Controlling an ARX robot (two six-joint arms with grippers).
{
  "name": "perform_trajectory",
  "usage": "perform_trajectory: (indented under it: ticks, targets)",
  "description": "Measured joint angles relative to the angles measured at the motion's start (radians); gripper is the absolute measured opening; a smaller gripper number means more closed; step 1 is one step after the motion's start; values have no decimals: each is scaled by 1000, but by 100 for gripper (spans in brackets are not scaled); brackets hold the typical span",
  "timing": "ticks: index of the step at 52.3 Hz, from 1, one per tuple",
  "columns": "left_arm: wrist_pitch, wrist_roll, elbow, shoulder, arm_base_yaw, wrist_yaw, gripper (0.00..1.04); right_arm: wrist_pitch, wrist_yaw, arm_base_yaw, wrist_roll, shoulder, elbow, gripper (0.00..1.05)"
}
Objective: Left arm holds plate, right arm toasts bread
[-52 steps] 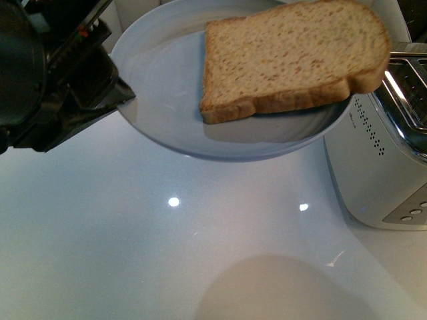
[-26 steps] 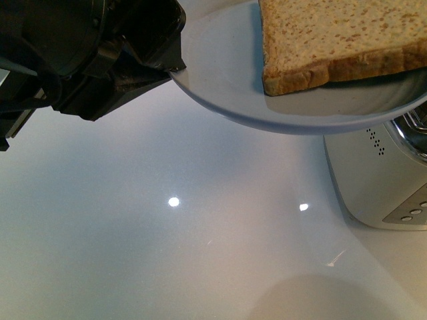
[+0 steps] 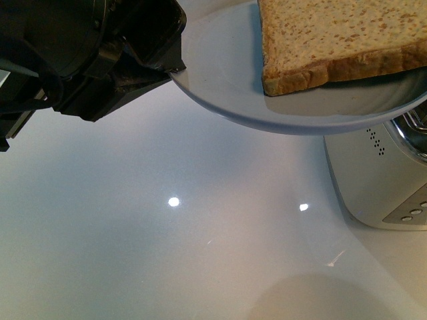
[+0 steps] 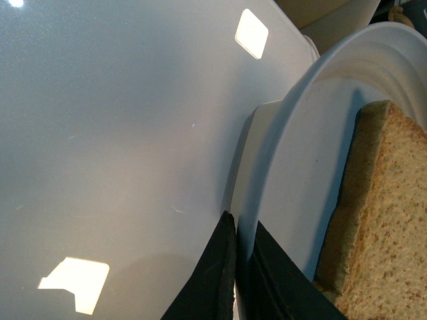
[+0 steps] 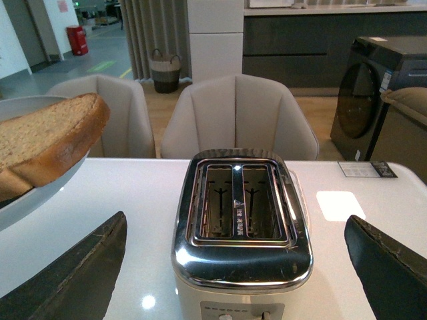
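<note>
My left gripper (image 3: 175, 67) is shut on the rim of the pale blue-grey plate (image 3: 293, 120), which hangs in the air at the top right of the front view. The bread (image 3: 340, 37) lies flat on the plate. In the left wrist view the dark jaws of the left gripper (image 4: 237, 230) pinch the plate (image 4: 300, 153) edge, with the bread (image 4: 383, 220) just beyond. My right gripper (image 5: 235, 223) is open, its fingers (image 5: 87, 273) spread either side of the toaster (image 5: 240, 220). Plate (image 5: 27, 200) and bread (image 5: 40, 143) show beside it.
The white and chrome toaster (image 3: 373, 180) stands on the glossy white table (image 3: 167, 233) under the plate's right side. Both of its slots look empty. Beige chairs (image 5: 237, 113) stand beyond the table's far edge.
The left gripper carried the plate and bread up and to the right, over the toaster's edge, then held nearly still over the last half second.
</note>
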Motion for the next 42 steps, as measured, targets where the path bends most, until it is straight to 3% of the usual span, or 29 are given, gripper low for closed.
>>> perform_trajectory:
  ticks: [22,31,42]
  targets:
    - [0,0,0,0,0,0,3,-6,2,0,2,4,2,96]
    - [0,0,0,0,-2,1,3,-363,7,-20,148,203,116,96]
    - [0,0,0,2,-2,-2,3,-353,3,-14,209,246,134,96]
